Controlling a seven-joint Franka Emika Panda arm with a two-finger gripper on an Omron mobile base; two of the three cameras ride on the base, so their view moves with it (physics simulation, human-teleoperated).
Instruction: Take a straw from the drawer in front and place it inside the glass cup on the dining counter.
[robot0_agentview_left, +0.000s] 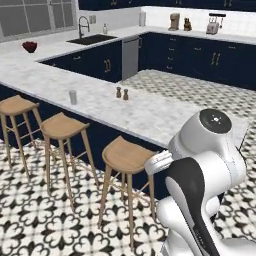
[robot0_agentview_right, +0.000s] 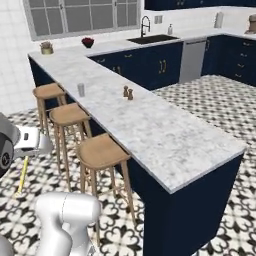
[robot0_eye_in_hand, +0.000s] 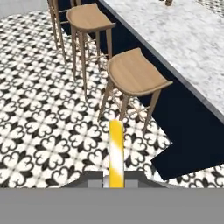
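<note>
**Straw held in the gripper, away from the glass cup**

Straw (robot0_eye_in_hand: 116, 153), striped yellow and white, sticks straight out from between the closed fingers of the gripper (robot0_eye_in_hand: 116, 183) in the hand view, clamped at its lower end. In the right base view the same straw (robot0_agentview_right: 23, 176) shows as a thin yellow line slanting down below the white hand at the left edge, over the patterned floor (robot0_agentview_right: 215, 107).

The hand hangs over the floor on the stool side of the dining counter (robot0_agentview_left: 145, 112), looking down at the nearest wooden stool (robot0_eye_in_hand: 135, 74), which stands between the straw tip and the counter's edge.

The glass cup (robot0_agentview_left: 73, 97) stands upright on the marble top, well apart from the gripper, above the middle stool (robot0_agentview_left: 61, 126). Two brown shakers (robot0_agentview_left: 122, 93) stand further along the same slab, nearer the arm's end of it.
</note>
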